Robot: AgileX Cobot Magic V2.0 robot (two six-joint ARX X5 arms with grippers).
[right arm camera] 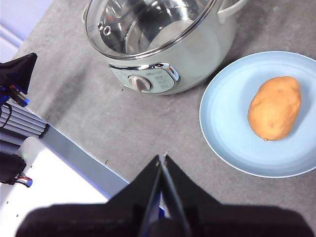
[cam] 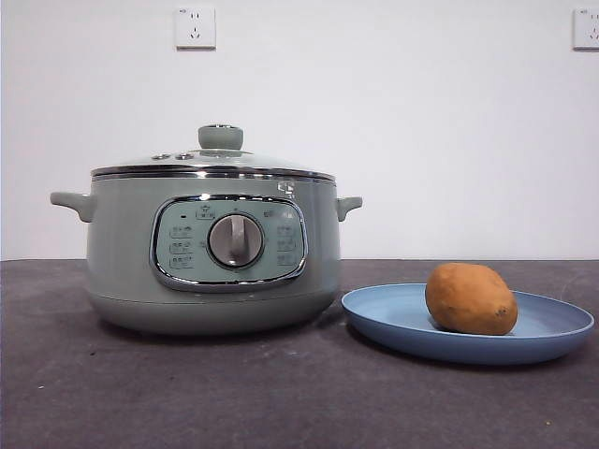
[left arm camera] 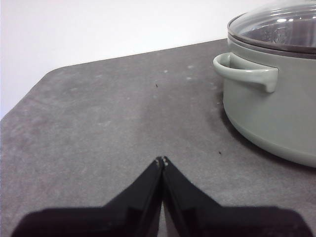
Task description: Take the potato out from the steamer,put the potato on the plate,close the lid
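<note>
Front view, level across the grey table (cam: 187, 393): the potato (cam: 471, 298) lies on its side on the blue plate (cam: 552, 332) at lower right of the frame, while the steamer (cam: 122, 253) stands at centre left with the glass lid (cam: 220, 161) seated on its chrome rim, knob up. Plate and steamer sit just beside each other, which would have kept any carry between them short. From the right wrist view, high above the table, the potato rests off-centre on the plate at the right of the frame, and the steamer's steel interior shows bare through the lid in the upper middle. The right gripper (right arm camera: 162, 159) hangs well clear of everything, its jaws pressed together with nothing between them. In the left wrist view the left gripper (left arm camera: 161, 161) hovers low over bare table, jaws likewise closed and holding nothing, the steamer's side handle (left arm camera: 245, 73) at upper right. By this layout, all three steps of the task look done, and both arms appear parked out of the way.
</note>
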